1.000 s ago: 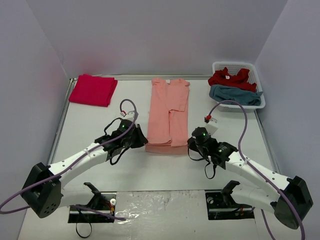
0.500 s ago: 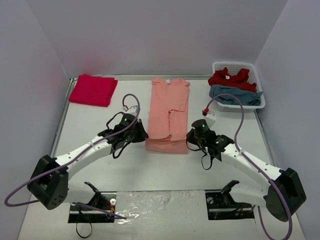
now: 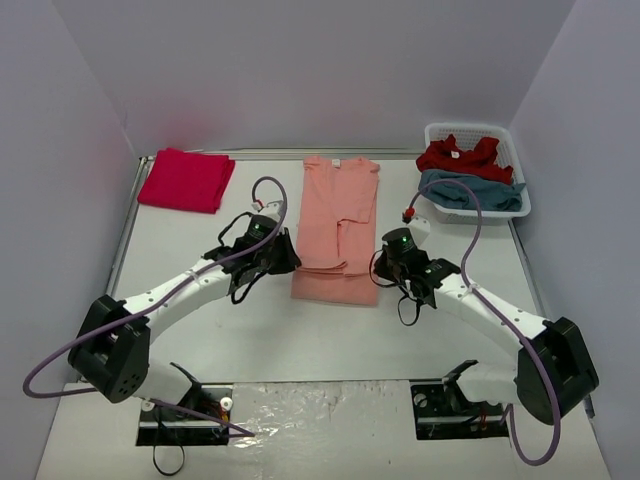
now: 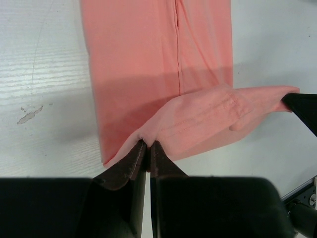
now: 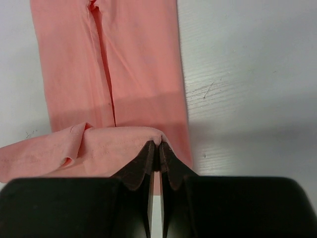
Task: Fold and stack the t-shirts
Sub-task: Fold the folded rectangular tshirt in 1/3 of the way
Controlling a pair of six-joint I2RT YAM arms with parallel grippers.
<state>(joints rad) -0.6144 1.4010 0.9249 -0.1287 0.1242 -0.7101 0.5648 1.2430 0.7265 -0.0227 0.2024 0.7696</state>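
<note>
The salmon-orange t-shirt (image 3: 338, 215) lies as a long narrow strip in the middle of the table, its near hem lifted and curled back. My left gripper (image 3: 287, 262) is shut on the hem's left corner (image 4: 146, 140). My right gripper (image 3: 381, 270) is shut on the hem's right corner (image 5: 158, 141). The raised hem (image 4: 218, 116) spans between both grippers above the lower layer (image 5: 133, 64). A folded crimson t-shirt (image 3: 186, 179) lies at the back left. A red t-shirt (image 3: 460, 156) and a teal-blue one (image 3: 470, 190) sit in the basket.
The white slotted basket (image 3: 517, 160) stands at the back right by the wall. Purple cables loop over both arms. Grey walls close in the table on three sides.
Both grippers have moved away from me, carrying the shirt's near hem up and back over the strip. The visible strip is shorter at its near end.
</note>
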